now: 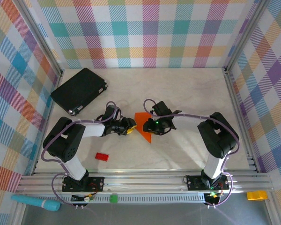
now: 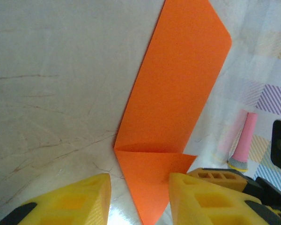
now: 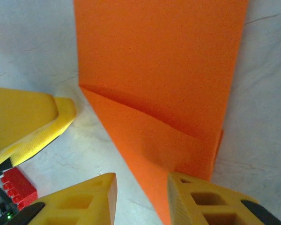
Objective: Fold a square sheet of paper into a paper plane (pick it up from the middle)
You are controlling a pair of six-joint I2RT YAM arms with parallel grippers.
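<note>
Folded orange sheet (image 2: 178,84) flat on table (image 2: 47,93). L gripper (image 2: 139,187) and R gripper (image 3: 141,183) each straddle a pointed end, jaws apart; contact w/ paper unclear.

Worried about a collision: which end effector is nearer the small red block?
Left. The left end effector sits beyond and right of the red block, at the left edge of the orange paper. The right end effector is over its right side, farther away.

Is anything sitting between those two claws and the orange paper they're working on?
Nothing visible. The orange paper lies right at the left gripper and right gripper, both with jaws apart. The red block and black case sit well aside.
</note>
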